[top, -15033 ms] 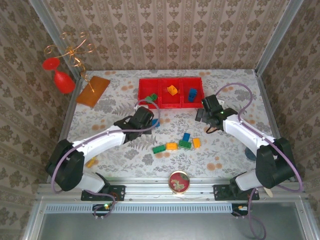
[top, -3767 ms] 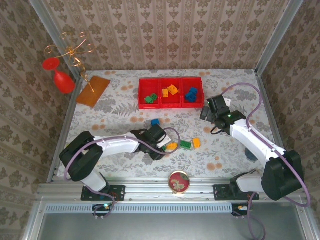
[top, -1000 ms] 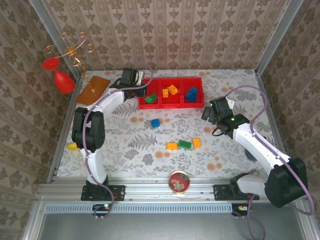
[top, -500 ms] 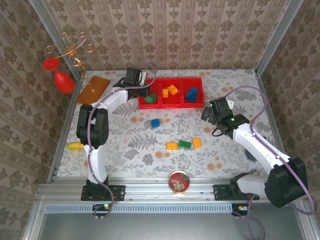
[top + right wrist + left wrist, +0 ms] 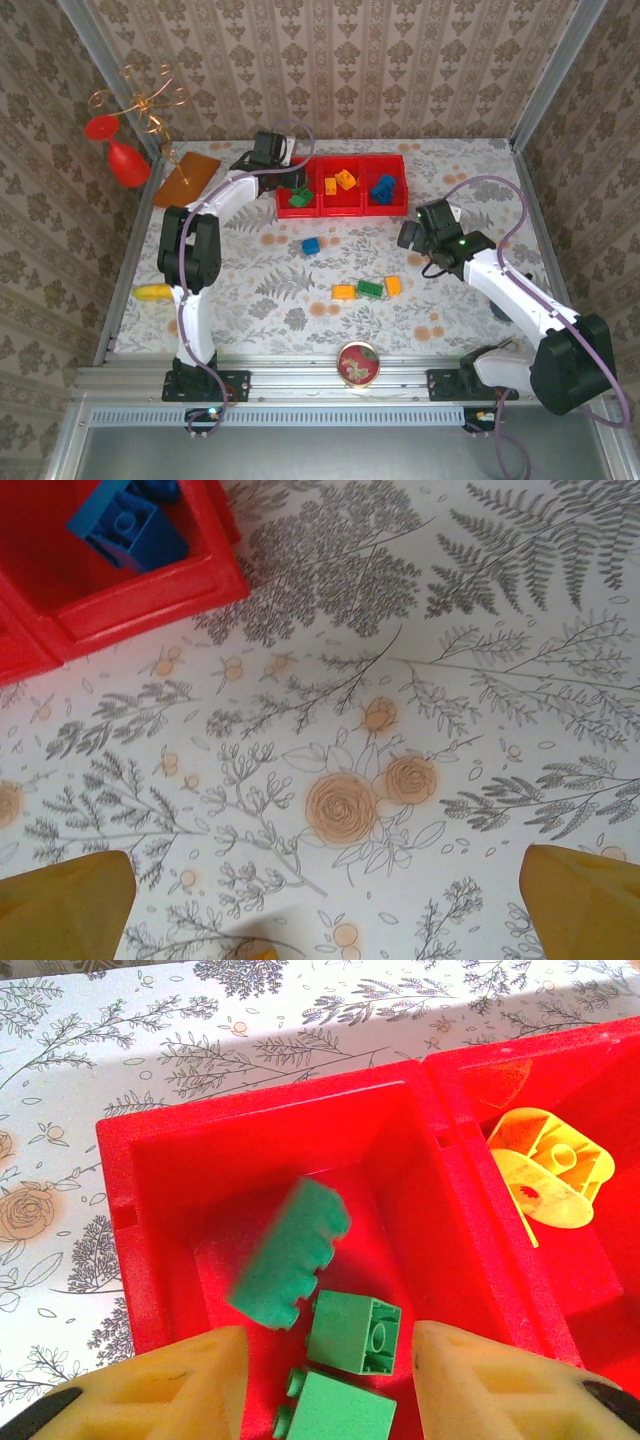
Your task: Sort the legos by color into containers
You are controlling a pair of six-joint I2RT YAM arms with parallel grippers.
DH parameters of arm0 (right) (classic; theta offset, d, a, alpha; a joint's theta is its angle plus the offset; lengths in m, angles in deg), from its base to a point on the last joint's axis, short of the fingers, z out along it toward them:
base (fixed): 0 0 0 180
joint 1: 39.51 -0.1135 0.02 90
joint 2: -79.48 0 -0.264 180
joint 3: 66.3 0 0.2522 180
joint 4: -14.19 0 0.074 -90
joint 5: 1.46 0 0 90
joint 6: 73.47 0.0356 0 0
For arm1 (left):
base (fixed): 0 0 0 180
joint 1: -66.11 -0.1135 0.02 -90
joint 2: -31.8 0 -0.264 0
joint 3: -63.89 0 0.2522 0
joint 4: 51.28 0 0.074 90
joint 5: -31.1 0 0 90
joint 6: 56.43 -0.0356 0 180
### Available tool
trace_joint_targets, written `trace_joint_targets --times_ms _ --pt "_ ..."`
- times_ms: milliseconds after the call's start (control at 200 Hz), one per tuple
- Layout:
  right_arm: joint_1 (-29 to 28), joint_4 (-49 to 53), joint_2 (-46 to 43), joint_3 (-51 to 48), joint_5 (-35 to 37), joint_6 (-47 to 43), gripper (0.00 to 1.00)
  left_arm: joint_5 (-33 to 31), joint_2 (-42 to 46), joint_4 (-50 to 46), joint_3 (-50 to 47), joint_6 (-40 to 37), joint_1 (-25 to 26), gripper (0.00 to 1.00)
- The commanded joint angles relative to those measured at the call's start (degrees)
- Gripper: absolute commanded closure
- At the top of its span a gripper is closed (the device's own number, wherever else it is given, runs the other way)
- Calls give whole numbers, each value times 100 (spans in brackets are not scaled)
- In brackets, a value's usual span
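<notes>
My left gripper (image 5: 292, 183) hangs open over the left bin of the red containers (image 5: 345, 211). In the left wrist view a blurred green lego (image 5: 290, 1253) is loose in that bin (image 5: 115, 1175), beside two more green legos (image 5: 354, 1332) between my spread fingers (image 5: 160, 1390). The middle bin holds orange-yellow legos (image 5: 340, 181), and blue legos (image 5: 383, 186) lie in the right one. On the table lie a blue lego (image 5: 311, 245), two orange ones (image 5: 343, 292) and a green one (image 5: 370, 289). My right gripper (image 5: 410, 236) is open and empty above bare cloth, just off the tray's right corner (image 5: 150, 600).
An orange-brown board (image 5: 187, 180) and a gold wire stand with red pieces (image 5: 125, 150) are at the back left. A small yellow piece (image 5: 152, 292) lies by the left edge. A round tin (image 5: 358, 362) sits at the front edge. Metal posts frame the table.
My left gripper has moved back over the left bin and opened, and the green lego it carried has left the fingers. The right gripper has barely moved.
</notes>
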Motion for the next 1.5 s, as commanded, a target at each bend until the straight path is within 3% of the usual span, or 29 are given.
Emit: trace_joint_targets --times_ms 0,340,535,595,1095,1495 --pt "-183 451 -148 -7 -35 -136 0 -24 164 35 43 68 69 51" --pt "-674 981 -65 213 -27 -77 0 -76 1266 328 -796 180 189 35" --pt "-868 1242 28 245 -390 -47 9 -316 2289 626 -1725 417 210 12" --pt "-912 1257 81 215 -534 -33 12 -423 2603 702 -2051 478 210 0" --pt "-1067 966 746 104 -1211 -89 21 -965 4759 796 -4164 986 -24 0" --pt "-1102 800 1296 129 -1451 -170 24 -896 5304 768 -4734 1175 -325 0"
